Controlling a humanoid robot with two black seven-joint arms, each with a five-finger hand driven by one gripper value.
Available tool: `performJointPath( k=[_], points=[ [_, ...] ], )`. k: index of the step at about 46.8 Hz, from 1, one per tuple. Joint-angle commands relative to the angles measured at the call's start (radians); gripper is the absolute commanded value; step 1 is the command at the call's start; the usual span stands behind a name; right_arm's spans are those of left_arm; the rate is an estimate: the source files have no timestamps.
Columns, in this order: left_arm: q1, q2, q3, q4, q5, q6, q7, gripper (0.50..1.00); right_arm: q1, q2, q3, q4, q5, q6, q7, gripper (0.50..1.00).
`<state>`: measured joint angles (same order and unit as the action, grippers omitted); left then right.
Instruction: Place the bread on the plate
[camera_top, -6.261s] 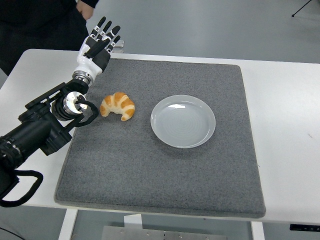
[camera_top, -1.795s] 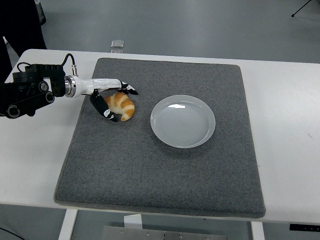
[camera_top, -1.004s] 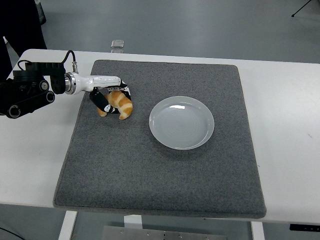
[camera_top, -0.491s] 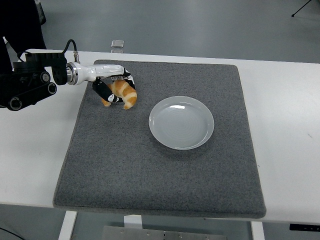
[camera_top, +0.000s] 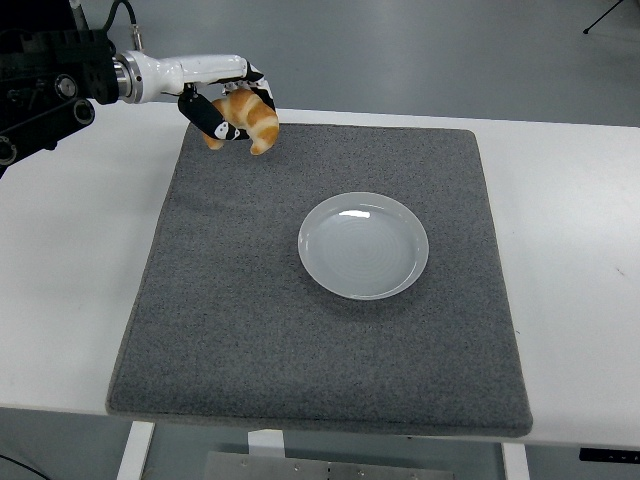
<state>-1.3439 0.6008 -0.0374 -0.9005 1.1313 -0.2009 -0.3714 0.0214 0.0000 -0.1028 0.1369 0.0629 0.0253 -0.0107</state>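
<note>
Bread (camera_top: 248, 118) gripped in left hand (camera_top: 226, 106), held in air over far-left corner of grey mat (camera_top: 300, 340), well apart from plate (camera_top: 363, 245). Grip looks kinda snug, fingers and thumb wrapped round. Drop onto mat or tabletop (camera_top: 580, 250) still possible, if caused by fast swing toward plate.

plate (camera_top: 363, 245) on mat (camera_top: 250, 320) centre | bread (camera_top: 248, 117) in left robot hand (camera_top: 222, 100), far-left
</note>
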Motion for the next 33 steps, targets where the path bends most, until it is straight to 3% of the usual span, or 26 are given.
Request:
performJointPath(
  k=[1,18,33],
  points=[
    [-0.017,0.001,-0.012,0.000,-0.001,-0.009,0.000,0.500,0.000,0.000,0.000,0.000,0.000,-0.001,0.000,0.954],
    [-0.155,-0.016,-0.027,-0.002,-0.024,-0.054,0.000,0.500,0.000,0.000,0.000,0.000,0.000,0.001,0.000,0.952],
    [-0.159,-0.142,-0.087,-0.067,-0.048,-0.054,0.000,0.500,0.000,0.000,0.000,0.000,0.000,0.001,0.000,0.952]
  ],
)
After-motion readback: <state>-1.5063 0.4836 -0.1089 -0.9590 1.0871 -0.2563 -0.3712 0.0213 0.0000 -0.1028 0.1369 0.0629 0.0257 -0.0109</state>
